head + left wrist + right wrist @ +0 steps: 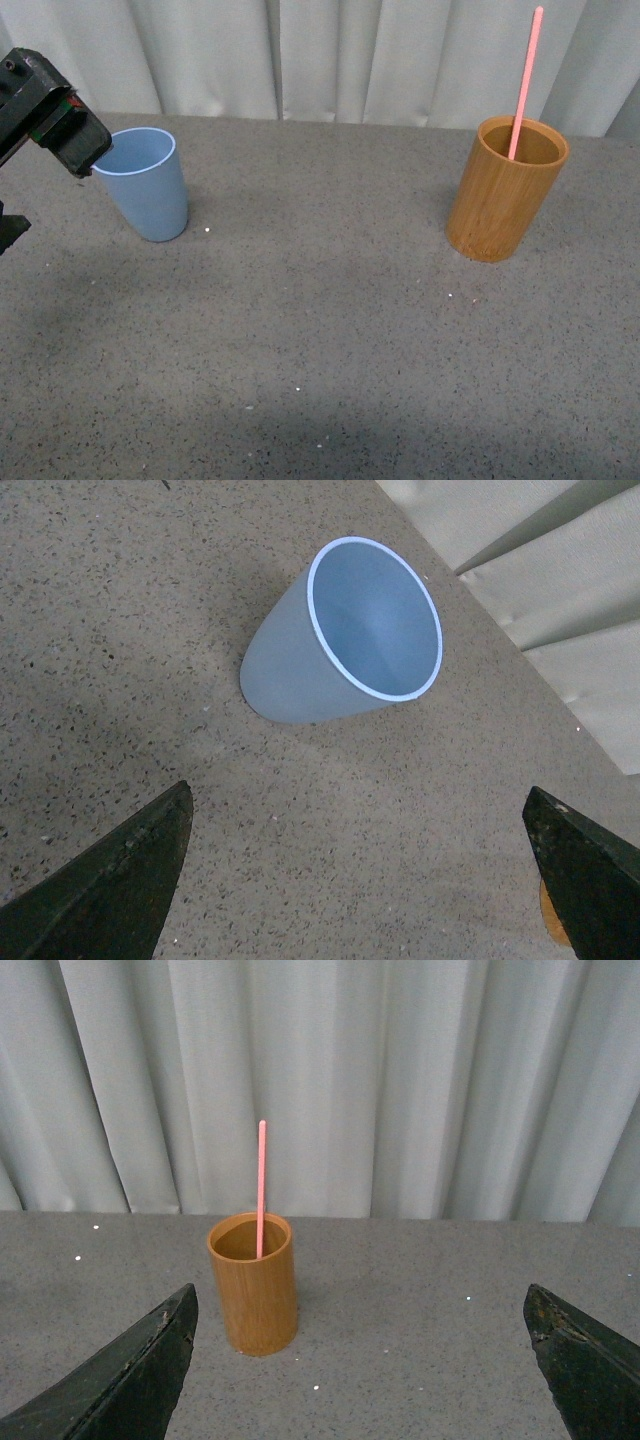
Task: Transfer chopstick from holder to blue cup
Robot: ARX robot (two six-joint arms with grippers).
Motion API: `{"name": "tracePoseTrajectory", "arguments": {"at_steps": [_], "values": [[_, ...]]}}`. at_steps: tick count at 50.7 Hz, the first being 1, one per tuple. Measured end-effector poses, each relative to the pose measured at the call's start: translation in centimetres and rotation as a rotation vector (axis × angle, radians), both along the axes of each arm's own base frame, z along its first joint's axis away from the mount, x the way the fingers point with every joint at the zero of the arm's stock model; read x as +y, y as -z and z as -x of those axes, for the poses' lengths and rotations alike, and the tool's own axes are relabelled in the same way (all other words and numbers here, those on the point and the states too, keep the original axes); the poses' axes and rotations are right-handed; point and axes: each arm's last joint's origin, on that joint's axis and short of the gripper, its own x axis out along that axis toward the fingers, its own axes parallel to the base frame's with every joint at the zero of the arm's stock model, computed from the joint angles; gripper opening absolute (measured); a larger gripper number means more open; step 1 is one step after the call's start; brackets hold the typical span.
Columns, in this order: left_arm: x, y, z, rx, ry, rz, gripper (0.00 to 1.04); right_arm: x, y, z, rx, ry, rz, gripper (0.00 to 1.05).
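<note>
Chopstick (261, 1188) in holder (255, 1300), beyond right gripper (360, 1300).

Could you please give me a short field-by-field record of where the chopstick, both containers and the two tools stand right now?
chopstick: upright in the holder, leaning on its rim, not gripped
holder: upright on the table, on the right in the front view
blue cup: upright, empty, on the left, well apart from the holder
left tool: open, holding nothing, close by the blue cup
right tool: open, holding nothing, facing the holder, clear of it
task state: transfer not yet begun
</note>
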Motion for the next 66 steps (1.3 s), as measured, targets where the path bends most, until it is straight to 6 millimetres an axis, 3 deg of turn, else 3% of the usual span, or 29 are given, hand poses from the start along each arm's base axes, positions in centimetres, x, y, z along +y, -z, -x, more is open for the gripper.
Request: {"name": "tracePoseTrajectory", "arguments": {"at_steps": [25,66], "values": [[-0.7,1.5,-4.1,0.078,-0.003,-0.017,0.98,0.0,0.0,0.0,0.0,0.0,0.0,0.95],[1.0,2.8,-6.9,0.125,-0.103,-0.045,0.98,0.0,0.0,0.0,0.0,0.0,0.0,0.95]]}}
